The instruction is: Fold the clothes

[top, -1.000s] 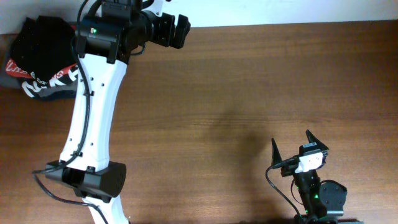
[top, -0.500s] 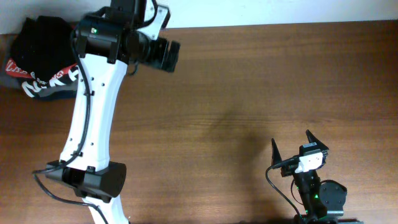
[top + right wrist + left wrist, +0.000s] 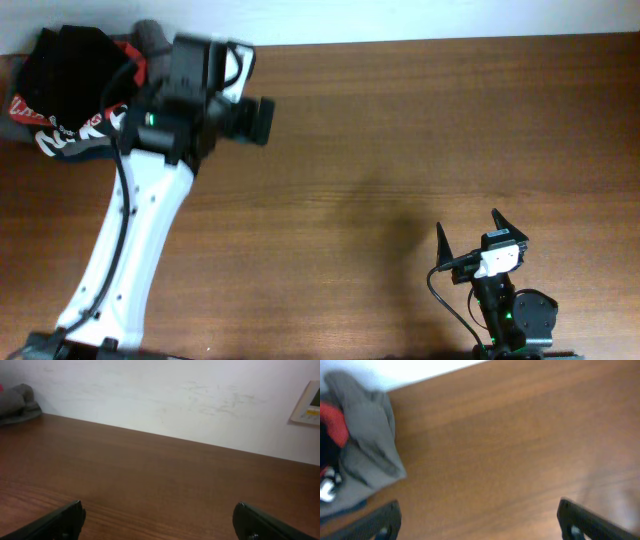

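The clothes (image 3: 68,62), a black crumpled garment, lie on a pile at the table's far left corner. My left gripper (image 3: 262,120) hovers to the right of the pile, apart from it, open and empty. In the left wrist view its fingers (image 3: 384,521) stand wide over bare wood, and the left gripper (image 3: 480,527) holds nothing. My right gripper (image 3: 468,226) rests near the front right, open, with its dark fingertips (image 3: 56,522) spread over bare table; the right gripper (image 3: 160,527) is empty.
In the same pile are a red shirt with white lettering (image 3: 62,122) and a grey garment (image 3: 150,36), the latter also in the wrist views as the grey garment (image 3: 370,442) and the grey garment (image 3: 17,402). A white wall (image 3: 160,395) runs behind the wooden table (image 3: 420,130).
My left arm has swung its gripper from the table's back edge toward the front and slightly left, closer to the pile. The right arm has not moved.
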Robot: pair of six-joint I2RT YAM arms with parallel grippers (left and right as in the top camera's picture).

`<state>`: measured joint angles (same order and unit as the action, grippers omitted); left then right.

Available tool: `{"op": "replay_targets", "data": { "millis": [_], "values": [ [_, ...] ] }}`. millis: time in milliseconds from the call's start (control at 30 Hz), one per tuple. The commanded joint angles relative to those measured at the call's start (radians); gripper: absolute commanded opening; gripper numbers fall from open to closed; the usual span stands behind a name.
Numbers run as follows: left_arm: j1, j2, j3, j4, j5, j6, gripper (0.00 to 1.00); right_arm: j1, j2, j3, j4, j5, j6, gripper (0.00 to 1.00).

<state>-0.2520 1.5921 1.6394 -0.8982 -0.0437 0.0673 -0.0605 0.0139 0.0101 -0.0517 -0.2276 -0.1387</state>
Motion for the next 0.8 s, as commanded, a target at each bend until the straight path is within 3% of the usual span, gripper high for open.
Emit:
{"op": "replay_targets", "data": {
  "millis": [0,233,333,533,767],
  "values": [
    [0.027,-0.101,-0.242,0.121,-0.017,0.031,0.99,0.010,-0.010,-0.005,-0.005,-0.008,-0.003,0.99],
    [0.056,-0.261,-0.642,0.431,-0.017,0.043,0.99,0.010,-0.010,-0.005,-0.005,-0.008,-0.003,0.99],
    [0.065,-0.387,-0.898,0.665,-0.012,0.042,0.99,0.010,-0.010,-0.005,-0.005,-0.008,-0.003,0.98],
    [0.065,-0.589,-1.173,0.933,-0.006,0.042,0.99,0.010,-0.010,-0.005,-0.005,-0.008,-0.003,0.99],
    [0.065,-0.827,-1.300,0.974,-0.006,0.043,0.99,0.010,-0.010,-0.005,-0.005,-0.008,-0.003,0.99]
  ]
}}
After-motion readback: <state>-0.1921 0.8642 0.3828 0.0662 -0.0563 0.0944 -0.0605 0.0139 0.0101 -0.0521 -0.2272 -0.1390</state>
